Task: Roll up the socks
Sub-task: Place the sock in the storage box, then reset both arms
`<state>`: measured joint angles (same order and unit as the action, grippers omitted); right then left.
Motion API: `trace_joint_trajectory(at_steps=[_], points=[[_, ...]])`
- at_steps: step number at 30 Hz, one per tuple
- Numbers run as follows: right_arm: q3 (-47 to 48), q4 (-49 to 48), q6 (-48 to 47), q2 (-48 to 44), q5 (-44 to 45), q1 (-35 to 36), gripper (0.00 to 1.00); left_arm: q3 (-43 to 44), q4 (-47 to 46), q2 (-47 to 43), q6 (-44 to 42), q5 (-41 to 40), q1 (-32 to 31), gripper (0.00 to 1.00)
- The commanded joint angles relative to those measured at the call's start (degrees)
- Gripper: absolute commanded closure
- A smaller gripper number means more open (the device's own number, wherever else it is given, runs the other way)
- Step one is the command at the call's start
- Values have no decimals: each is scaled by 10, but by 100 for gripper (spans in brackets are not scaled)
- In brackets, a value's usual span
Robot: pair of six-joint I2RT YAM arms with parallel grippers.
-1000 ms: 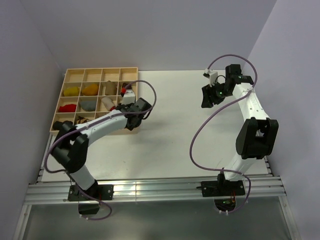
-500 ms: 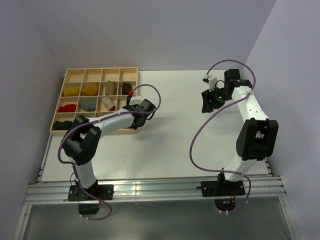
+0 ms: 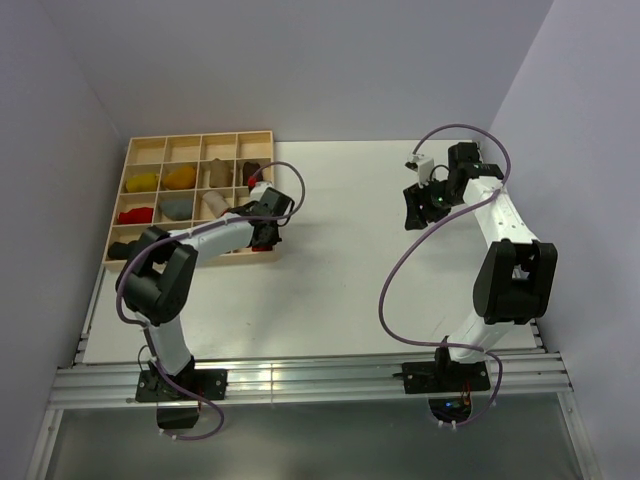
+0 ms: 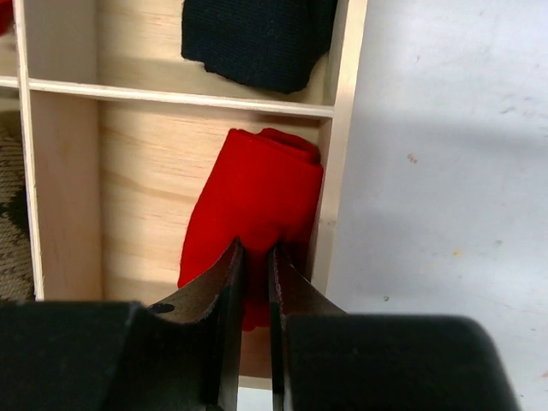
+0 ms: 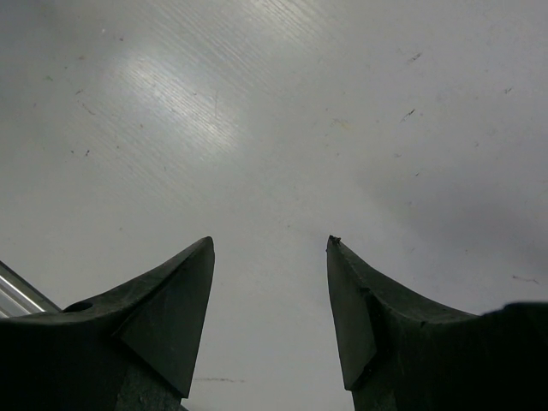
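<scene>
We have the left tool (image 4: 255, 250) clamped on the red sock (image 4: 257, 193) in an edge compartment of the tray (image 4: 339, 171), likely seating it there, while the right tool (image 5: 270, 244) hangs idle, jaws apart.

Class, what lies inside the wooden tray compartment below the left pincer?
A red sock lies there, against the compartment's right wall. The left pincer, closed on it, covers its near end, and the sock hides the wood beneath it.
</scene>
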<state>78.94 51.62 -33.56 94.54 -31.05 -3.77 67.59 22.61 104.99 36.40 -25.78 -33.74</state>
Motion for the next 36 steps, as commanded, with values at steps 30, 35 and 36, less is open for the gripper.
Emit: trace_joint_trajectory(at_steps=[30, 35, 36], points=[[14, -27, 30, -56, -35, -4, 30, 9, -12, -204, -59, 174, 17, 42], [16, -29, 51, -89, -94, -6, 0, 15, -77, -238, -62, 203, -33, 41], [17, -33, 57, -95, -100, -7, 0, 18, -82, -239, -60, 206, -40, 41]])
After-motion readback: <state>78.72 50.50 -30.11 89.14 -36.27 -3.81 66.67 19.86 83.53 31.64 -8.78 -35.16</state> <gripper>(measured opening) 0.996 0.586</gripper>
